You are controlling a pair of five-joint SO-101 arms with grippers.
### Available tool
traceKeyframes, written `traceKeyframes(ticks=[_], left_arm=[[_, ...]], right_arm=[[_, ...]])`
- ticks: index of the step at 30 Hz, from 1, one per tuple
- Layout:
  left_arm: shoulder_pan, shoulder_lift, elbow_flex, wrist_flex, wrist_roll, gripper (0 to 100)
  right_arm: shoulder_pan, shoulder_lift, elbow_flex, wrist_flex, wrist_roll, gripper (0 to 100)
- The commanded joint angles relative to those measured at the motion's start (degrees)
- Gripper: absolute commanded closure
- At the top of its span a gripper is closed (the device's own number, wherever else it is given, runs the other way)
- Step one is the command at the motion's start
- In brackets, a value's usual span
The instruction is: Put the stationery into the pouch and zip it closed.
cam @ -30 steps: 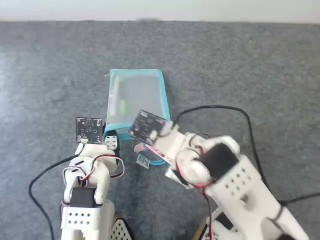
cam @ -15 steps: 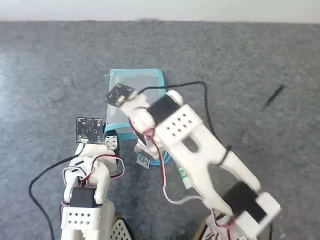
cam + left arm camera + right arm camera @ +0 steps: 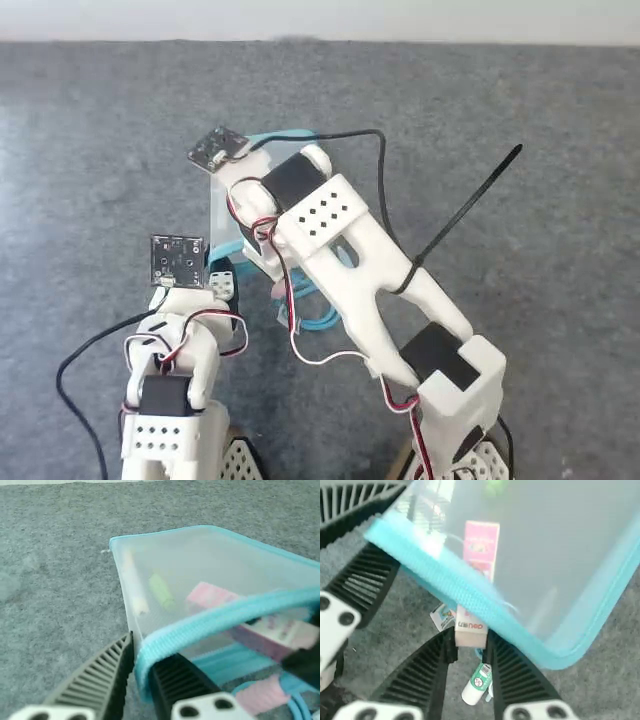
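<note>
Pinches the teal zip edge of the pouch [image 3: 210, 575] in the left hand [image 3: 141, 654], shut tight on it, low over the grey tabletop [image 3: 50, 555]. Clamps the right hand [image 3: 470, 636] on an eraser [image 3: 470, 627], pushed in under the zip edge at the pouch mouth. Bears print on a pink sleeve and white end. Holds a pencil [image 3: 134, 585] and a green piece [image 3: 161, 591] inside. Leaves a green-labelled tube [image 3: 476, 684] on the tabletop. Compared with a second ago, reaches the right arm forward over the pouch; keeps the left arm in place.
</note>
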Motion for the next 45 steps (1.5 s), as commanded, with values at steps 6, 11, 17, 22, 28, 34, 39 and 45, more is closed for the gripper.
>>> traceKeyframes(ticks=[6, 11, 17, 22, 28, 34, 39, 45], left_arm=[[0.35, -0.62, -0.57, -1.85, -0.44, 99], [0.35, -0.62, -0.57, -1.67, -0.44, 99], [0.35, -0.62, -0.57, -1.76, -0.44, 99], [0.35, -0.62, -0.48, -1.58, -0.44, 99], [0.35, -0.62, -0.48, -1.58, -0.44, 99], [0.35, -0.7, -0.84, -1.58, -0.44, 99], [0.35, -0.7, -1.01, -1.58, -1.05, 99], [0.35, -0.7, -1.01, -1.85, -1.85, 99]], right_arm=[[0.04, -2.86, -4.31, 1.01, -0.53, 75.7], [0.92, -6.73, -4.13, 2.42, -0.44, 75.7], [7.52, -14.02, 2.29, 2.59, 3.16, 75.7], [8.84, -22.81, 17.85, -2.77, 6.59, 75.7], [8.92, -37.49, 45.19, -17.45, 7.12, 75.7], [9.1, -49.54, 65.41, -23.96, 7.12, 75.7], [11.74, -55.08, 69.71, -25.36, 7.3, 75.7], [17.19, -54.29, 72.35, -26.86, 10.99, 75.7]])
